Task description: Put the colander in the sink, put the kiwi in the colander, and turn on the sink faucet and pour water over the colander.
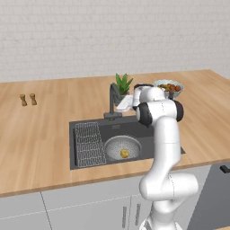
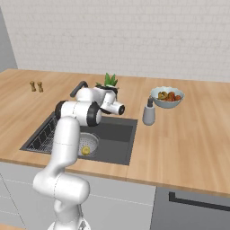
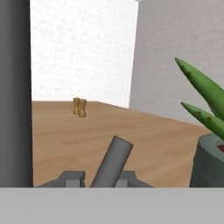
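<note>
Gripper [image 3: 99, 179] is clamped narrow on the faucet's [image 1: 113, 99] grey lever [image 3: 111, 161], which juts up between the two fingertips [image 3: 70, 178] in the hand view; the faucet's dark upright column fills that view's left edge. Colander [image 1: 122, 148] sits in the sink [image 1: 148, 134] just right of the wire rack [image 1: 89, 143], with the kiwi [image 1: 125, 153] inside it. Potted plant [image 1: 122, 84] stands just behind the faucet, two brown shakers [image 1: 28, 99] far left on the wooden counter [image 1: 40, 130], fruit bowl [image 2: 166, 97] and soap bottle [image 2: 148, 112] to the right of the sink.
</note>
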You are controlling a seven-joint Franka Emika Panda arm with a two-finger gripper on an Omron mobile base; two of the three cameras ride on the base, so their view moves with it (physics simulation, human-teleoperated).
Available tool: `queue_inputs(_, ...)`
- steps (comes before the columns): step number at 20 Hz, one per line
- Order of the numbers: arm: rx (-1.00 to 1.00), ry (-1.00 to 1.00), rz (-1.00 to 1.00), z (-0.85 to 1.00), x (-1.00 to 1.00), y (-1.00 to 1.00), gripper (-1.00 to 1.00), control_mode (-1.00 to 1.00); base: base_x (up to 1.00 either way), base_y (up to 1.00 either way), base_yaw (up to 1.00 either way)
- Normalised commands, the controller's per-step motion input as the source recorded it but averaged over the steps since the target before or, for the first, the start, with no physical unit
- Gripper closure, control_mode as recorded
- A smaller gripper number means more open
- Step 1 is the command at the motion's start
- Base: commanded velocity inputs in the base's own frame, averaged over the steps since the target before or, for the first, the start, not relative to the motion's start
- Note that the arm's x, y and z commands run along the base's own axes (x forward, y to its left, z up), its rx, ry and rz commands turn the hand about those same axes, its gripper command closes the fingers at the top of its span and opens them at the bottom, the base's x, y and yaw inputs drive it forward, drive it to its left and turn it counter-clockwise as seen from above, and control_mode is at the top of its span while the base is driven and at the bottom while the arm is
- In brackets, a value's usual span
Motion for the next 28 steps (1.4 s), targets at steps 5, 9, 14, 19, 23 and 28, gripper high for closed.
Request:
queue_inputs(5, 0.00, 0.00, 0.00, -0.17, 0.00, -0.80, 1.00, -1.00, 0.00, 0.00, 0.00)
queue_inputs(9, 0.00, 0.00, 0.00, -0.14, 0.00, -0.86, 1.00, -1.00, 0.00, 0.00, 0.00)
queue_inputs(14, 0.00, 0.00, 0.00, -0.14, 0.00, -0.90, 1.00, -1.00, 0.00, 0.00, 0.00)
queue_inputs(19, 0.00, 0.00, 0.00, -0.21, 0.00, -0.93, 1.00, -1.00, 0.00, 0.00, 0.00)
queue_inputs(23, 0.00, 0.00, -0.01, -0.26, 0.00, -0.83, 1.00, -1.00, 0.00, 0.00, 0.00)
queue_inputs(28, 0.00, 0.00, -0.02, -0.22, 0.00, -0.72, 1.00, -1.00, 0.00, 0.00, 0.00)
